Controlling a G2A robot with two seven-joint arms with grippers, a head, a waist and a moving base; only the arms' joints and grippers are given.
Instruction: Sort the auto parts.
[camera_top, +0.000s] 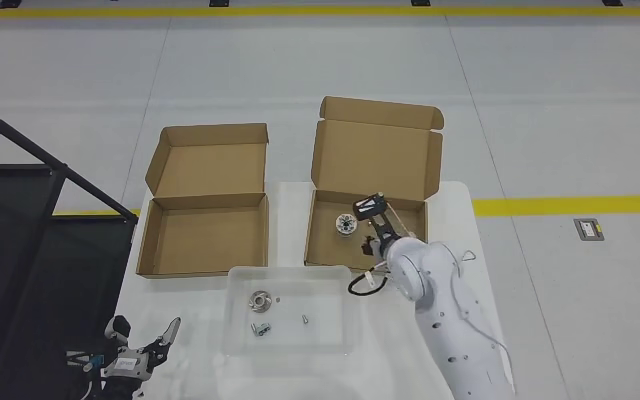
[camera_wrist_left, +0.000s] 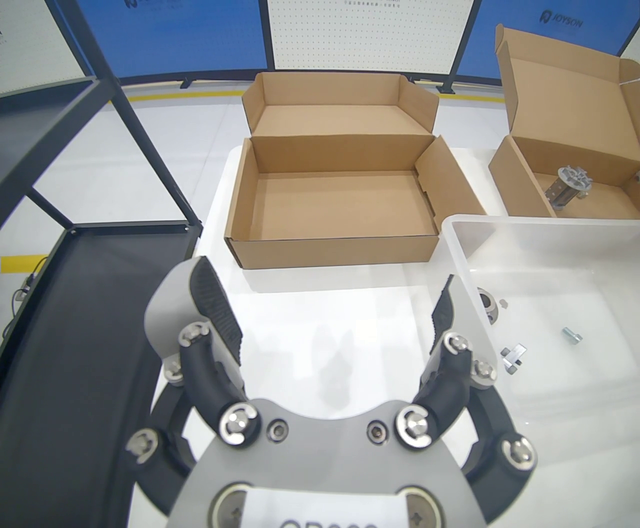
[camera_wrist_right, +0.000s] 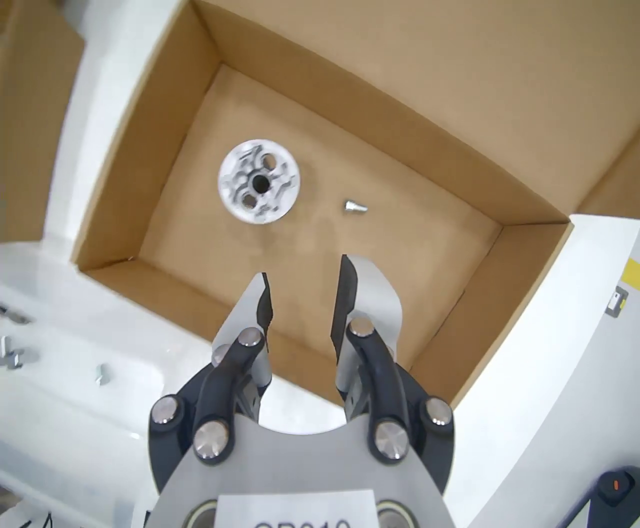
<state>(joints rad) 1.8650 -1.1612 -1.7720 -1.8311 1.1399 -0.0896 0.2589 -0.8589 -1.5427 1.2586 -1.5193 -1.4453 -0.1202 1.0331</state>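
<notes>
A part (camera_wrist_right: 354, 206), perhaps a screw, lies just beyond the spread right hand (camera_wrist_right: 304, 266).

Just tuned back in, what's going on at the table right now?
The right gripper hangs open over the right box, holding nothing. A round part and a small screw lie on the box floor below it. The left gripper is open too, near the table's left front corner beside the clear bin. A hub, a bracket and a bolt lie in the bin, so the sorting looks partway done.
</notes>
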